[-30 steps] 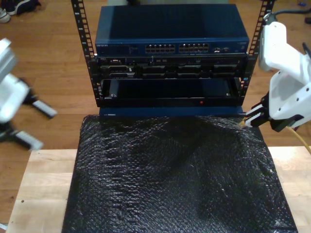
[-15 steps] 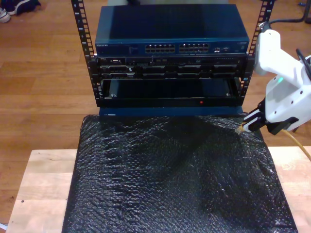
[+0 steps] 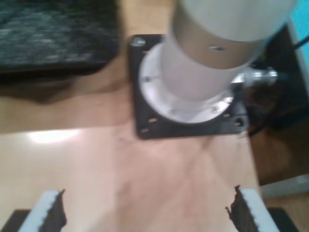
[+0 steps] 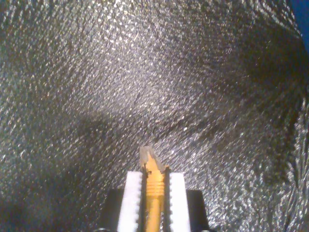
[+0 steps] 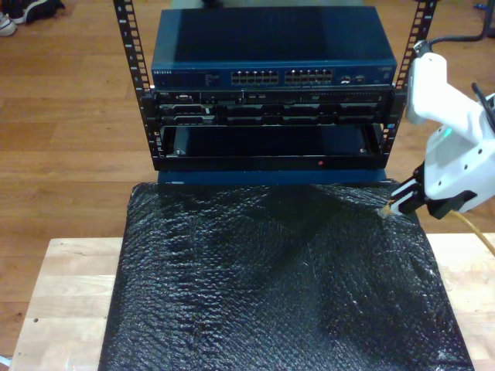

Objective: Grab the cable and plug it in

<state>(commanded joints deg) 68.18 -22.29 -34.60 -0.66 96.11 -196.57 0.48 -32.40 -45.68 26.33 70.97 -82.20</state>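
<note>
The yellow-orange cable (image 4: 153,203) is pinched between the white pads of my second gripper (image 4: 153,176), which is shut on it. Its clear plug (image 4: 147,155) sticks out past the fingertips, well above the black bubble-wrap mat (image 4: 145,72). At the exterior view's right, my second gripper (image 5: 402,202) hovers over the mat's far right corner. There the plug (image 5: 384,209) points toward the exterior view's left, and the cable (image 5: 476,232) trails off behind. My first gripper (image 3: 147,212) is open over bare wooden tabletop (image 3: 96,164) with nothing between its fingers (image 3: 48,212).
A blue network switch (image 5: 271,39) with a row of ports (image 5: 282,76) sits atop a black rack (image 5: 271,127) beyond the mat (image 5: 278,286). Rack rails (image 5: 128,46) rise at both sides. A white arm base (image 3: 207,58) on a black plate (image 3: 145,123) stands near my first gripper.
My second gripper has sunk slightly toward the mat, still holding the cable. The blurred white arm at the exterior view's left edge swung out past that edge.
</note>
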